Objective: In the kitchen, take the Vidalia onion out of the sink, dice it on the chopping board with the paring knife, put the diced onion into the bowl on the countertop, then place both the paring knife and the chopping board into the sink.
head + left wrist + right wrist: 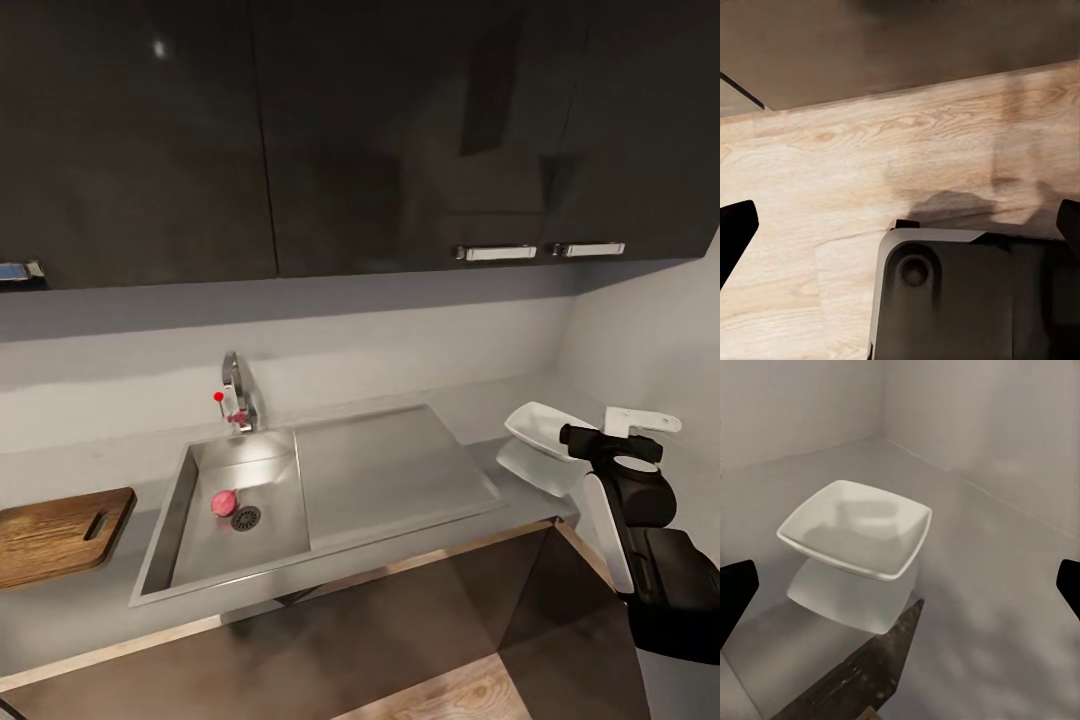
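Bench (470, 405): long grey slab below dark wall cabinets, carrying every task item in view.
Sink (270, 545): steel basin with drainer, set in the bench near the middle.
Chopping board (50, 535): flat on the bench, beside the sink, bare.
Bowl (535, 425): on the bench by the corner wall, empty.
Right hand (900, 585): raised near the bowl, fingers spread, holding nothing.
Left hand (900, 225): fingers spread over wood floor, empty.
Vidalia onion (223, 502): whole, in the basin, just beside the drain.
Step in hand: first, onion retrieval not begun.
Next move: lower one hand into the basin and grasp the onion.
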### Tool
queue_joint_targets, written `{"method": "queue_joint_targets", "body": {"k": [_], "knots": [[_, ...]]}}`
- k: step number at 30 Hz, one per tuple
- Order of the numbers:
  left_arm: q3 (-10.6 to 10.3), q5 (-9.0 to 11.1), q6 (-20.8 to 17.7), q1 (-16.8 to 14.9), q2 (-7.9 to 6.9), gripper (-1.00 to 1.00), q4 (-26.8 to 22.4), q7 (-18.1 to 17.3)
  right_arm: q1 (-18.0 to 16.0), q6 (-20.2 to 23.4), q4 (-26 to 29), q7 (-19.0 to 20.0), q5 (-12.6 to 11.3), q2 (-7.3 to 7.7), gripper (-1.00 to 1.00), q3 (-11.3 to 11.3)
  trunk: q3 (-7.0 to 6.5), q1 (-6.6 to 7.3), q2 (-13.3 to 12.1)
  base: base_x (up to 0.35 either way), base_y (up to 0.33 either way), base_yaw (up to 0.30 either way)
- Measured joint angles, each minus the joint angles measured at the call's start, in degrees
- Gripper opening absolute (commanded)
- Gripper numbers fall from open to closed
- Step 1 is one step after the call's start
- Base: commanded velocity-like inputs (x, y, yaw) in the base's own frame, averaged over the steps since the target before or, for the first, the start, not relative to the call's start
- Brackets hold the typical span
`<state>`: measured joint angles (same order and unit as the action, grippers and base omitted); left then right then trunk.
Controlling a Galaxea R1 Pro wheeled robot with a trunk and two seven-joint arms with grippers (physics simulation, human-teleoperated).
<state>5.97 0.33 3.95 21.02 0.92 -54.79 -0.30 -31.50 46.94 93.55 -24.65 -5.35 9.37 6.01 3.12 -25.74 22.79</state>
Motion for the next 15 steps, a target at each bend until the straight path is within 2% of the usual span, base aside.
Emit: {"method": "queue_joint_targets", "body": {"k": [15], "knots": [[-0.04, 0.00, 0.09, 0.00, -0.09, 1.00, 0.15, -0.05, 0.00, 0.00, 0.00, 0.01, -0.13, -0.09, 1.00, -0.14, 0.00, 0.00, 0.00, 0.000, 0.000, 0.000]]}}
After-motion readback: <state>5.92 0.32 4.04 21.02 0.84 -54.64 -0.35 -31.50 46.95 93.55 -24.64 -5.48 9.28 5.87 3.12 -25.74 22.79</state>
